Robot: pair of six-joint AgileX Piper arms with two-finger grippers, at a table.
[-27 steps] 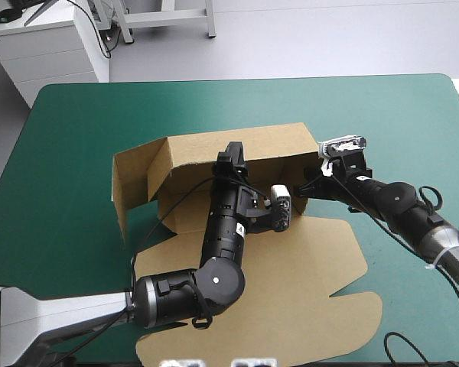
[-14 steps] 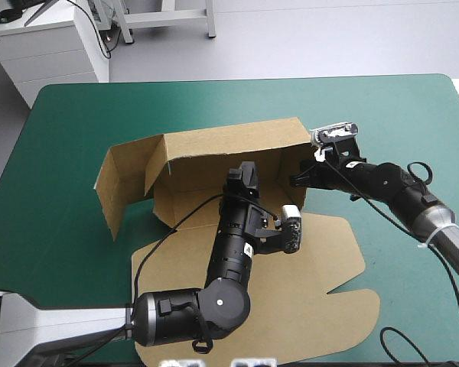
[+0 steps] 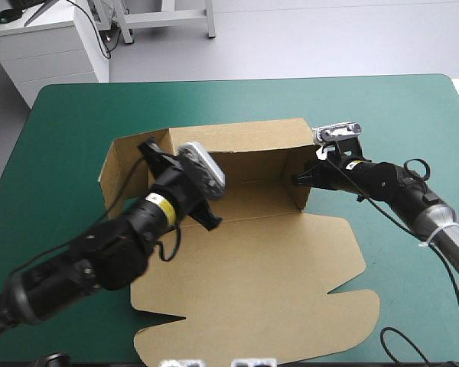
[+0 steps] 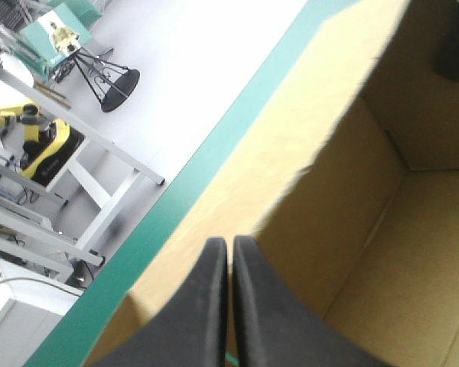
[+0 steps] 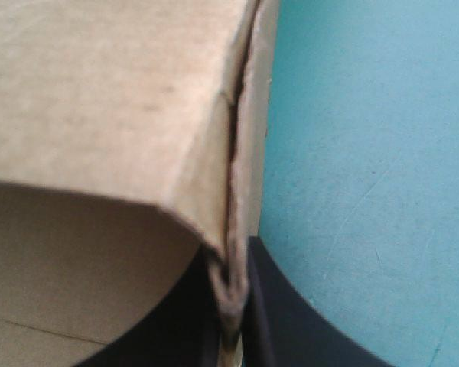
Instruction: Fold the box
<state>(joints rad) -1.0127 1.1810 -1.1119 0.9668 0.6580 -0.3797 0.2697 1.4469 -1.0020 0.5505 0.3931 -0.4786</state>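
The right end effector (image 5: pixel 231 264) is clenched on the box (image 3: pixel 237 157), the doubled edge of the right-hand wall pinched between its black fingers (image 5: pixel 279 306). The open interior lies to one side of it and the teal-green table (image 3: pixel 76 115) to the other. The left end effector (image 4: pixel 229 248) has its fingers pressed together, with nothing clearly between them. It is by the box's left rear corner, with the raised back wall just ahead of it and the floor beside. The brown lid lies flat on the near side.
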